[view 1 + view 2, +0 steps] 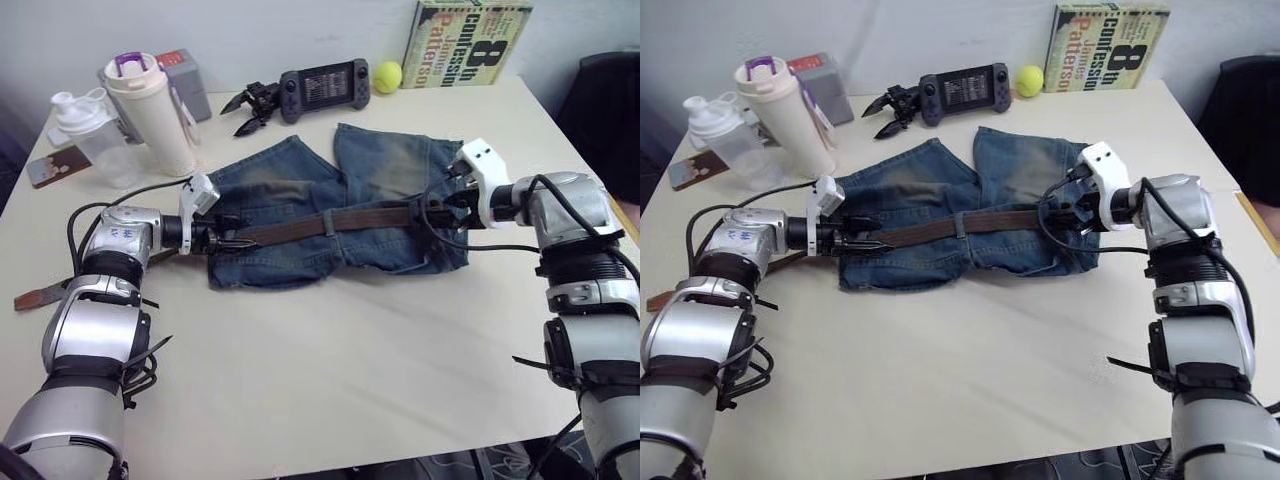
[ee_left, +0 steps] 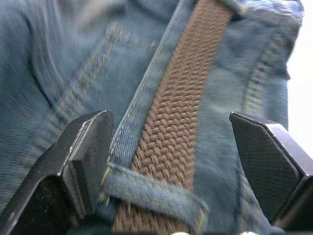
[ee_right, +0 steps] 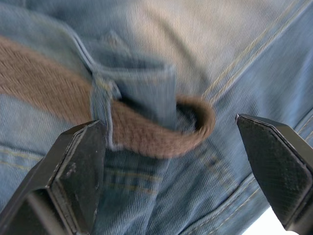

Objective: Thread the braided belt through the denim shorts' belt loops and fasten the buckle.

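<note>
Denim shorts lie flat on our cream surface, the braided belt running across the waistband through the belt loops. Our left claw gapes wide over one loop with the brown weave between its fingers, untouched. Our right claw stands equally wide around a folded belt bend at another loop. Farther back sit bottles, a handheld console, a tennis ball and a book.
</note>
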{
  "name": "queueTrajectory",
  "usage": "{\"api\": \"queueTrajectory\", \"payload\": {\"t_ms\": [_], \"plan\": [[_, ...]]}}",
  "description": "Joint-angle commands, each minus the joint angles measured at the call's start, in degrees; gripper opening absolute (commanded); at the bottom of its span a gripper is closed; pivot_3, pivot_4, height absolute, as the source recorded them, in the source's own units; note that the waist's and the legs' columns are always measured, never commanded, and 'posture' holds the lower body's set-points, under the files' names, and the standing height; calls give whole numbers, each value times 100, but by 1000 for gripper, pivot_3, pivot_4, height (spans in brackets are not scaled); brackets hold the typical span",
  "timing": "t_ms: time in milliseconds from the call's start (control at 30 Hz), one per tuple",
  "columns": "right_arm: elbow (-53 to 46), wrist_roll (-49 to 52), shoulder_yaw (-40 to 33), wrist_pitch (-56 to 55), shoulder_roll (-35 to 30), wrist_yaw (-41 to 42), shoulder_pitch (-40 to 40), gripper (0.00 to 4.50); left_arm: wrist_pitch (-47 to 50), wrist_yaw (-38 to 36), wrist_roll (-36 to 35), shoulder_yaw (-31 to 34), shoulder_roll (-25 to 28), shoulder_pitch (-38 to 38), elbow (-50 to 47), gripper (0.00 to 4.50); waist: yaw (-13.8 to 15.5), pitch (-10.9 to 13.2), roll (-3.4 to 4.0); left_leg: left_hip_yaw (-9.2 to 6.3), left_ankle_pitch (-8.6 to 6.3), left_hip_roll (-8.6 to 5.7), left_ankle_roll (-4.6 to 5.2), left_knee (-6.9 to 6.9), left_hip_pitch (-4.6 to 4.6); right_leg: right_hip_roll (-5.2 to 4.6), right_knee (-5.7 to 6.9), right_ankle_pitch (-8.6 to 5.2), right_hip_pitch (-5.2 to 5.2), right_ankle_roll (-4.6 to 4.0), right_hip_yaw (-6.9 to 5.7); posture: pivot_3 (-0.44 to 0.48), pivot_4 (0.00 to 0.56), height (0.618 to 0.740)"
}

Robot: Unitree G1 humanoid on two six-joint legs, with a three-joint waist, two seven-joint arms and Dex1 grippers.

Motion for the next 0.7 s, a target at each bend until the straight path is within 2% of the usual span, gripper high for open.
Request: {"api": "queueTrajectory", "payload": {"t_ms": [33,133,267,300,367,433,500,600,700], "plan": [[218,199,14,-125,-7,148,-226,4481,51,320,498,-6,-41,55,236,4187,-34,0,1,-1,0,1,0,0,0,0,4,0,-1,0,-3,0,150,739],[264,250,80,-222,58,177,-255,4481,59,652,726,57,-73,131,334,4187,-36,-1,1,-12,0,2,0,2,12,0,12,0,0,-1,-11,0,150,739],[18,380,98,-133,105,225,-216,3340,94,595,878,170,-3,173,385,4187,-33,-2,3,-20,0,2,-1,5,28,-3,13,1,2,-2,-13,0,150,739],[-70,410,107,-117,120,231,-194,2674,106,600,894,207,25,186,398,3925,-34,-3,4,-21,0,2,-1,7,28,-3,16,1,2,-3,-13,0,150,739],[-191,452,113,-92,138,212,-148,1767,25,546,970,218,76,233,388,3345,-57,-3,4,-21,0,1,-1,15,28,-3,29,1,-5,-3,-10,0,150,739],[-281,472,126,-108,136,186,-89,722,-37,267,1010,222,104,275,340,2423,-89,-4,6,-38,0,-4,-1,17,28,2,41,1,-16,-3,-7,0,150,739],[-359,485,144,-133,117,175,-41,0,-106,108,1029,252,85,280,274,1564,-110,-5,8,-68,0,-11,-1,14,28,10,51,2,-18,-3,-7,0,150,739],[-458,500,175,-178,88,183,16,0,-256,6,1048,313,44,275,208,300,-122,-5,8,-84,0,-16,-1,13,28,7,55,2,-22,-3,-12,0,150,739],[-560,495,227,-230,54,204,89,0,-523,-35,1093,324,1,278,146,193,-125,-5,8,-92,0,-19,-1,13,27,3,55,2,-22,-3,-12,0,150,739]]}}
